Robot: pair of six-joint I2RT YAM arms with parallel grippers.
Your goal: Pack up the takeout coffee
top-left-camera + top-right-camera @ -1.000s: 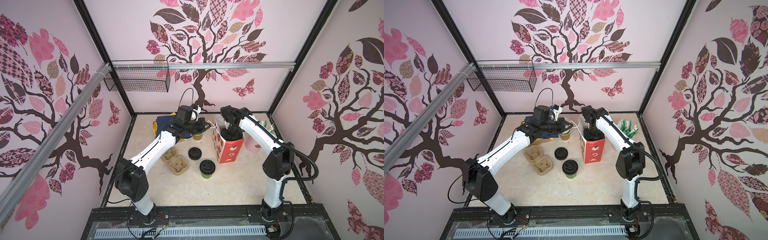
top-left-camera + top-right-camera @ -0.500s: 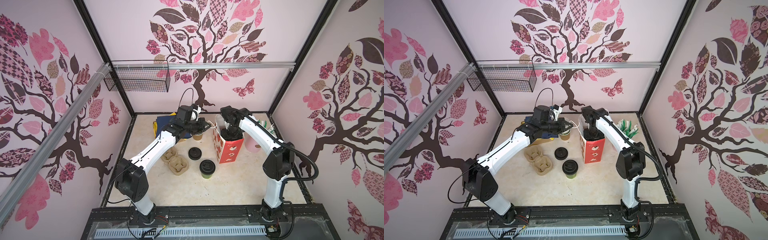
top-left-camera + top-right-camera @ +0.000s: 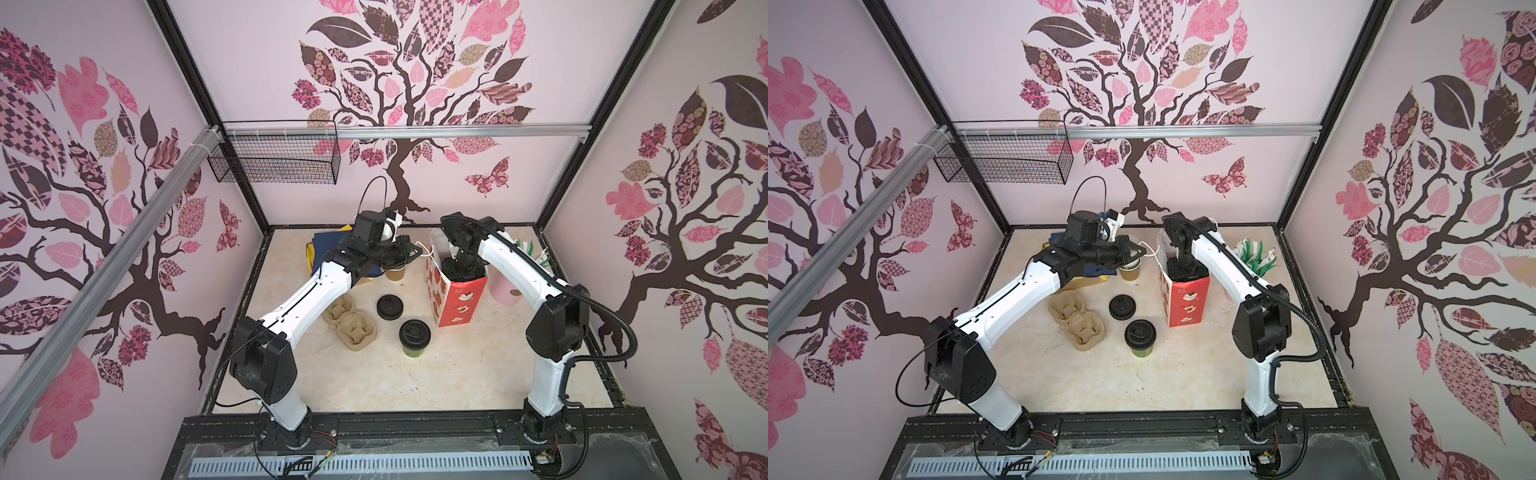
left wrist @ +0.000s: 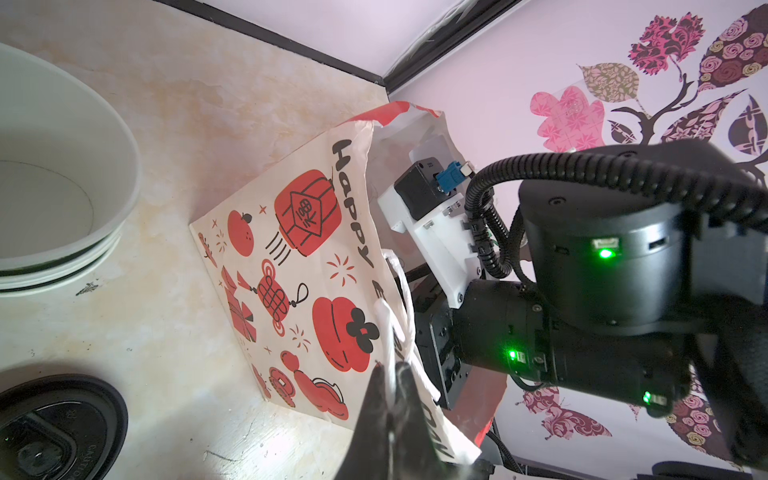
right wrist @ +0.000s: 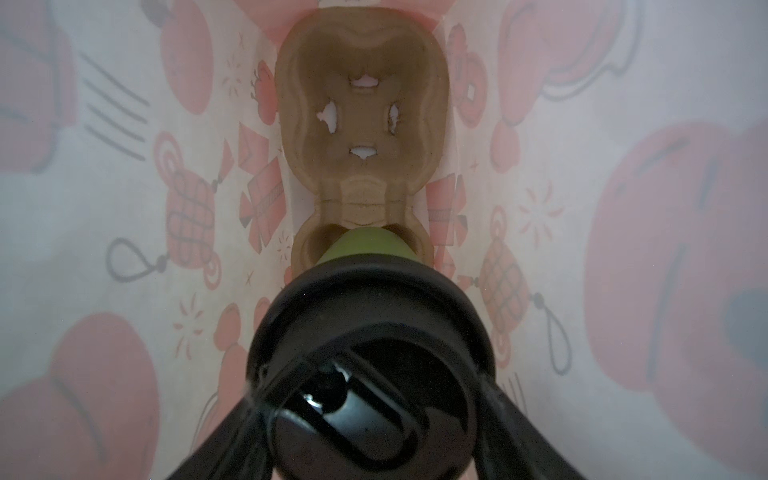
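two green cups with black sip lids. one cup [image 5: 365, 245] is inside the bag [image 3: 457, 299] at a carrier [image 5: 361, 104] pocket, right gripper [image 5: 365, 436] fingers clamped on its lid [image 5: 370, 324]. the other cup [image 3: 413, 352] stands on the table [image 3: 374, 382] by one loose lid [image 3: 389, 306]. left gripper [image 4: 390, 399] fingers are together on the bag's handle [image 4: 397, 291].

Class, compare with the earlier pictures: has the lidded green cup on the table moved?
No. The lidded green cup stands exactly where it was, just right of the cardboard carrier.
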